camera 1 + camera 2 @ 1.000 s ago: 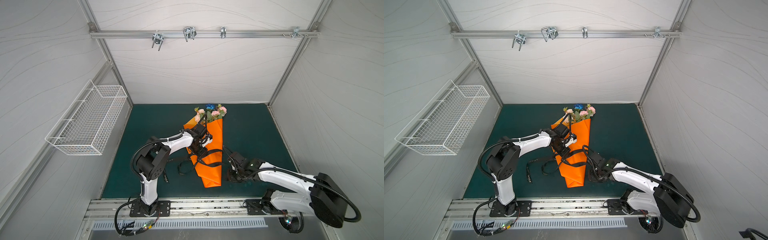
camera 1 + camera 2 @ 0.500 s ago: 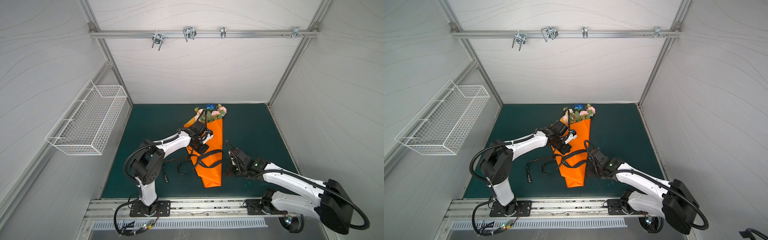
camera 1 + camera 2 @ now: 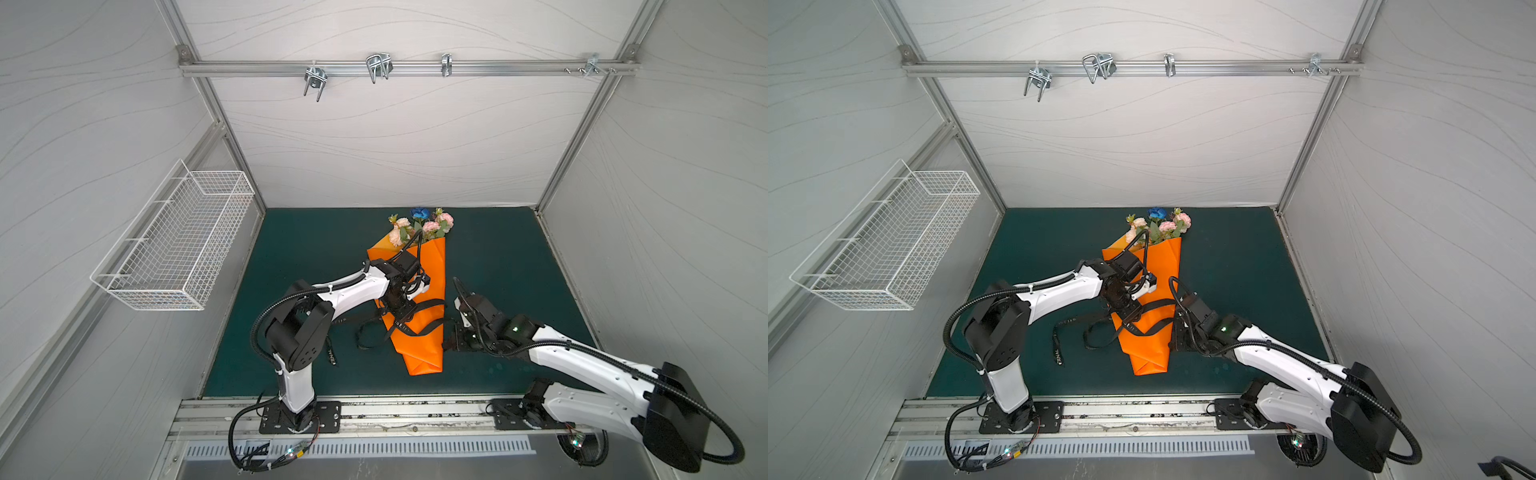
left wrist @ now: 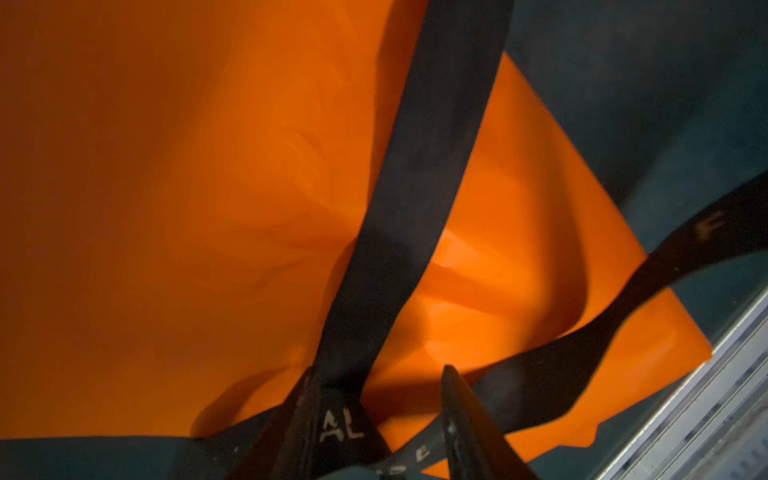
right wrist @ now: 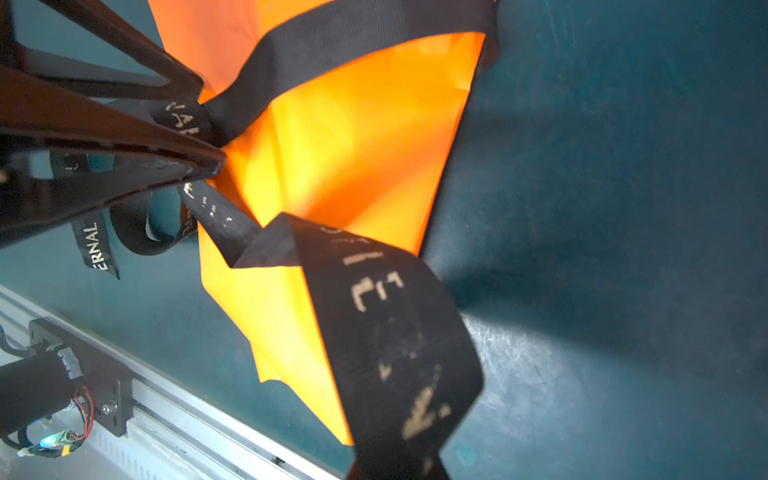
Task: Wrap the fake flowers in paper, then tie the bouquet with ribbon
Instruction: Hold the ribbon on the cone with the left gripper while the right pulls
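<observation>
The bouquet of fake flowers (image 3: 419, 224) (image 3: 1158, 226) lies on the mat, its stems hidden inside orange wrapping paper (image 3: 422, 349) (image 3: 1148, 353). A black lettered ribbon (image 3: 430, 304) (image 3: 1158, 306) crosses over the paper's middle. My left gripper (image 3: 401, 321) (image 3: 1129, 323) points down at that crossing. Its jaws stand open (image 4: 378, 372), and a ribbon strand (image 4: 415, 174) lies against one finger. My right gripper (image 3: 452, 341) (image 3: 1174, 344) sits at the paper's right edge, shut on the ribbon end (image 5: 395, 332). The ribbon covers the right gripper's fingertips.
A loose ribbon tail (image 3: 332, 357) curls on the green mat (image 3: 316, 249) left of the paper. A white wire basket (image 3: 178, 245) hangs on the left wall. A rail with metal hooks (image 3: 378, 68) runs across the back. An aluminium base rail (image 3: 374, 411) borders the front.
My left gripper was shut at the ribbon crossing and now stands open. The right arm has shifted slightly, now gripping the ribbon end.
</observation>
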You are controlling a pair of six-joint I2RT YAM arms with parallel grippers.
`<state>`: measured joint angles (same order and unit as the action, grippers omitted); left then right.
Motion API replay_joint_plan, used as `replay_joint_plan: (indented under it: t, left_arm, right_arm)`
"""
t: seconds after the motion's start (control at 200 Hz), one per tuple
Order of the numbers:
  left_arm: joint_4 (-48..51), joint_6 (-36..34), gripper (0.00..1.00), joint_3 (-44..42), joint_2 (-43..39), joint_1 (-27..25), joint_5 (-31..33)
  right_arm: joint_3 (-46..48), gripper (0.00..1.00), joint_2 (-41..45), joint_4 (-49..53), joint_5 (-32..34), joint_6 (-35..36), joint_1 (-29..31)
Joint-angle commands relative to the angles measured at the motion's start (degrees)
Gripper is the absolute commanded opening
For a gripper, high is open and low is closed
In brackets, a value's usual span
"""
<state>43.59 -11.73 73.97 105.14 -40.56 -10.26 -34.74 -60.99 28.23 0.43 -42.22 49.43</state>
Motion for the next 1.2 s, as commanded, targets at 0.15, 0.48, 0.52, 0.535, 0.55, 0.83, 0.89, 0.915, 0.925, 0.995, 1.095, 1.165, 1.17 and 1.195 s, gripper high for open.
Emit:
replay_joint_plan:
  t: [0.15, 0.48, 0.52, 0.535, 0.55, 0.83, 0.89, 0.915, 0.925, 0.995, 1.095, 1.165, 1.17, 1.195]
  left_arm:
    - [2.03, -1.9, 0.48, 3.5, 2.6, -0.52, 3.18]
    - [0.89, -1.2, 0.4, 3.51, 4.66, -2.2, 6.22]
    - [0.78, -1.03, 0.38, 3.3, 4.8, -2.52, 6.19]
    - [0.71, -0.95, 0.37, 3.24, 4.84, -2.64, 6.14]
    - [0.68, -0.87, 0.36, 3.24, 4.96, -2.69, 6.08]
    - [0.08, -0.01, 0.0, 3.11, 5.34, -3.45, 5.65]
    - [-0.05, 0.2, 0.0, 3.02, 4.69, -3.46, 5.89]
    - [-0.11, 0.29, 0.0, 2.94, 4.43, -3.41, 6.0]
    - [-0.09, 0.3, 0.0, 2.93, 4.3, -3.4, 6.08]
    - [-0.09, 0.73, 0.0, 2.94, 3.31, -3.39, 6.6]
    - [-0.94, 2.08, 0.0, 2.76, 1.0, -3.44, 7.55]
    - [-1.91, 3.36, 0.0, 2.58, -1.23, -3.42, 8.12]
    - [-2.05, 3.46, 0.0, 2.49, -1.38, -3.41, 8.14]
    - [-2.55, 4.1, 0.0, 2.26, -2.18, -3.46, 8.18]
  right_arm:
    - [-0.54, 0.0, 0.63, -0.7, -0.51, -0.39, 0.35]
    - [-0.31, 0.0, 0.3, -1.58, -0.93, -0.42, 0.48]
    - [-0.39, 0.0, 0.42, -1.63, -0.95, -0.37, 0.47]
    - [-0.47, 0.0, 0.4, -1.67, -0.94, -0.39, 0.47]
    - [-0.43, 0.0, 0.44, -1.7, -0.92, -0.47, 0.48]
    - [-1.29, 0.0, 0.81, -3.28, -0.76, -0.23, 0.49]
    - [-1.28, 0.0, 0.94, -3.71, -0.72, -0.4, 0.52]
    - [-1.29, 0.0, 1.05, -3.86, -0.73, -0.51, 0.52]
    - [-1.29, 0.0, 1.05, -3.88, -0.7, -0.5, 0.5]
    - [-1.27, 0.0, 1.31, -4.43, -0.57, -0.59, 0.55]
    - [-0.97, 0.0, 1.56, -6.32, -0.73, -0.91, 0.49]
    - [-0.95, 0.0, 1.41, -8.61, -1.18, -0.75, 0.56]
    - [-0.94, 0.0, 1.41, -8.88, -1.2, -0.71, 0.52]
    - [-0.82, 0.0, 1.27, -10.13, -1.52, -0.74, 0.43]
